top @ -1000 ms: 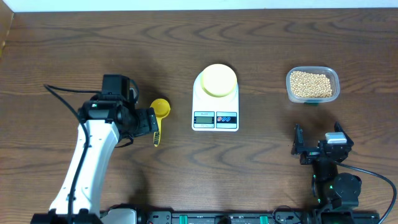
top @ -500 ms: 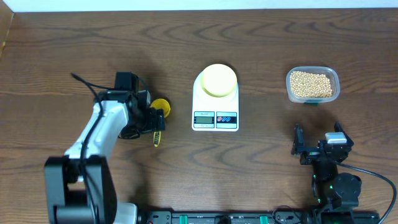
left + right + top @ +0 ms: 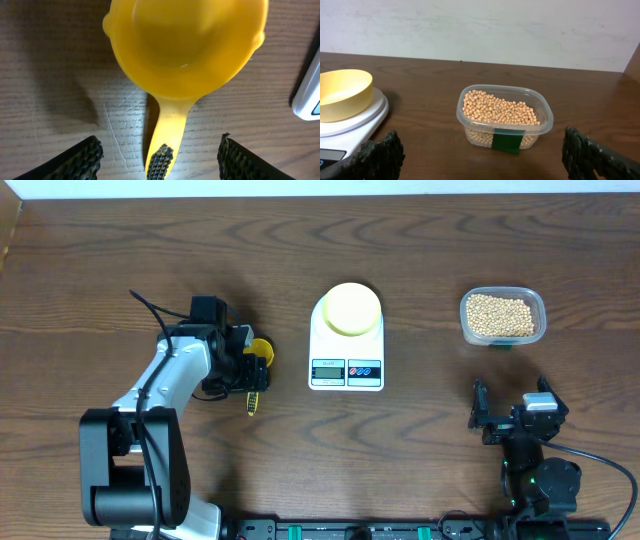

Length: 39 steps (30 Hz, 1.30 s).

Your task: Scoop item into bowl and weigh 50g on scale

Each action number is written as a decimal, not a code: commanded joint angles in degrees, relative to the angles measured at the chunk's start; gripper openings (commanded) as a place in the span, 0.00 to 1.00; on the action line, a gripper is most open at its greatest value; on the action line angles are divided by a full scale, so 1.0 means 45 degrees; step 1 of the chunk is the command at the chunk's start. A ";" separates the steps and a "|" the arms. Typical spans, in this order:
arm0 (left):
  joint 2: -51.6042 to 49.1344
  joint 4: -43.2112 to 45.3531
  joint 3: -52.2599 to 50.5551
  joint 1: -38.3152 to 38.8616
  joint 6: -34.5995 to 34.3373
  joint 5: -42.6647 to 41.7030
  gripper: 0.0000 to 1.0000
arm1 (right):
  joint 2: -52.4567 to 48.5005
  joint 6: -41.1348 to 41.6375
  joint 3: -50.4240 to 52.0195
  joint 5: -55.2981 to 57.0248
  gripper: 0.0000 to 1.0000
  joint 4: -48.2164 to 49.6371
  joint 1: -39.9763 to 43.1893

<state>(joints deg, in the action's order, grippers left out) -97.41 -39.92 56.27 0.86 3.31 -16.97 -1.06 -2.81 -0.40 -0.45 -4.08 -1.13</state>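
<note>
**Fig. 1. Scoop approach, before the 1st load.** The beans [image 3: 497,111] fill a clear tub [image 3: 466,304] at the table's [image 3: 420,470] far right, well apart from the scoop [image 3: 185,45]. They look small, hard and round, so they should roll freely and spill from a tilted or overfilled scoop. The scoop lies open side up on the table, just left of the scale [image 3: 346,370]. It appears to be light, stiff, smooth plastic. The narrow handle is the sensible hold, gripped across its width near the middle so the cup stays level.

The left fingers [image 3: 75,160] stand wide, 1 on either side of the handle and touching neither edge. The right fingers [image 3: 377,157] are spread wide and hold nothing, facing the tub. The bowl [image 3: 350,308] sits empty on the scale's platform. It is probably light enough to shift if knocked.

The tub carries a green label with no legible text. The scale's display and its 2 button captions are too small to read.
</note>
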 commanded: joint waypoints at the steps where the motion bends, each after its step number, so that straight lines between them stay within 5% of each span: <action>1: -0.0117 0.0097 -0.0151 -0.0029 0.0262 -0.0223 0.76 | -0.0015 -0.0155 0.0019 0.0024 0.99 -0.0063 0.0068; 28: -0.0335 0.1569 -0.1175 -0.0029 0.0364 -0.0661 0.66 | -0.0015 -0.0151 0.0019 0.0024 0.99 -0.0063 0.0068; 31: -0.0335 0.1559 -0.1175 -0.0029 0.0359 -0.0661 0.53 | -0.0015 -0.0151 0.0019 0.0024 0.99 -0.0063 0.0068; 39: -0.0350 0.1559 -0.1224 -0.0029 0.0359 -0.0758 0.43 | -0.0015 -0.0151 0.0019 0.0024 0.99 -0.0063 0.0068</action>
<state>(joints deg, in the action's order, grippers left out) -98.15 -32.75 52.01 0.84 4.56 -19.62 -1.06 -2.81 -0.40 -0.45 -4.08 -1.13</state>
